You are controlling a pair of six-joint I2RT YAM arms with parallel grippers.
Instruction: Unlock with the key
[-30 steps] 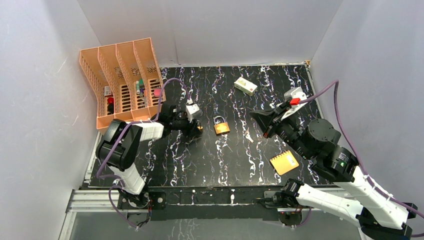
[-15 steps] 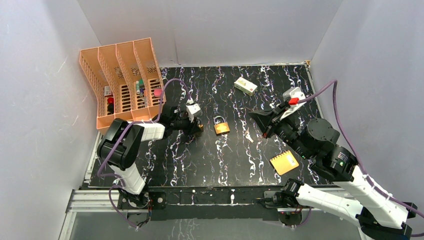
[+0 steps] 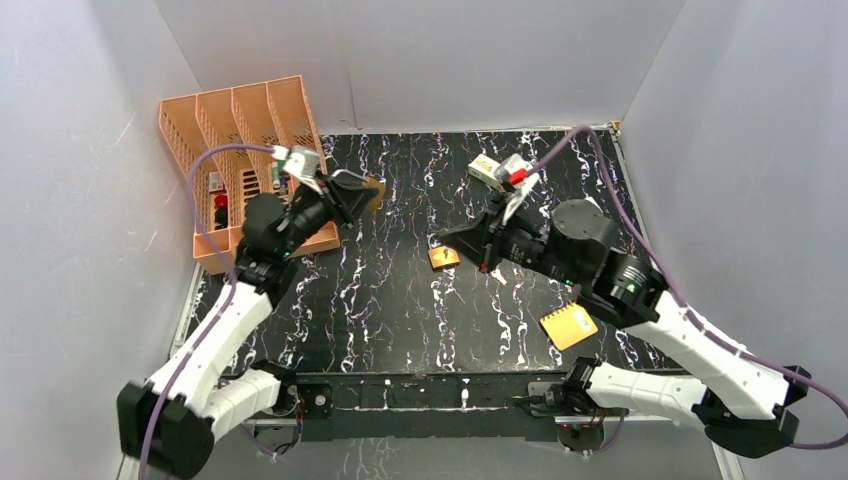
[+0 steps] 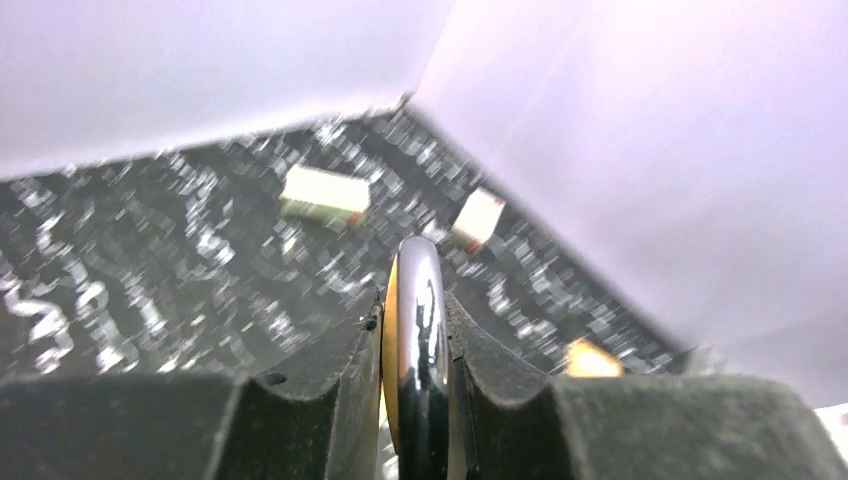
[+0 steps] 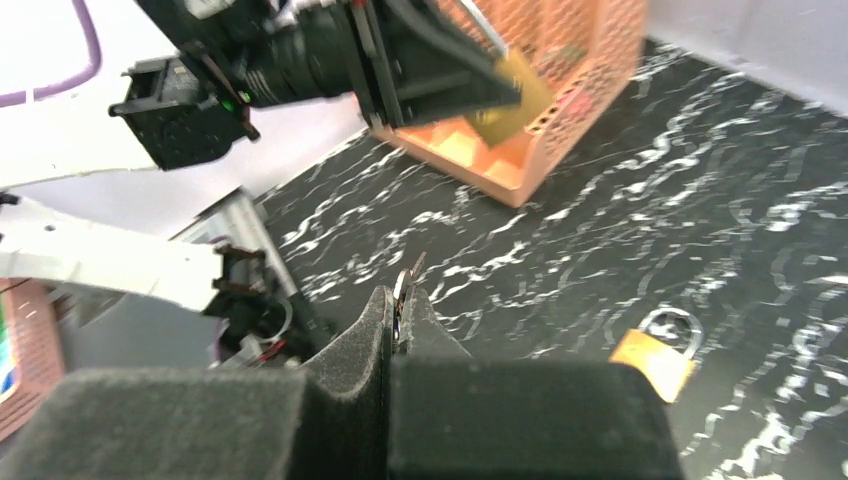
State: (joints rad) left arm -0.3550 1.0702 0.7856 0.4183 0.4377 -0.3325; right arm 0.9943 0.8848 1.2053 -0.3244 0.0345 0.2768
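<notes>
The table carries an orange rack at far left. The left gripper, up beside the rack, clamps a brass padlock. A second padlock lies at centre. The right gripper, high above the table, pinches the key between pressed fingers.

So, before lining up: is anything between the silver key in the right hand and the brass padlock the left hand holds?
Nothing visible: open air separates the small silver metal key in the right hand from the brass padlock in the left hand; a second brass padlock lies lower, on the table.
</notes>
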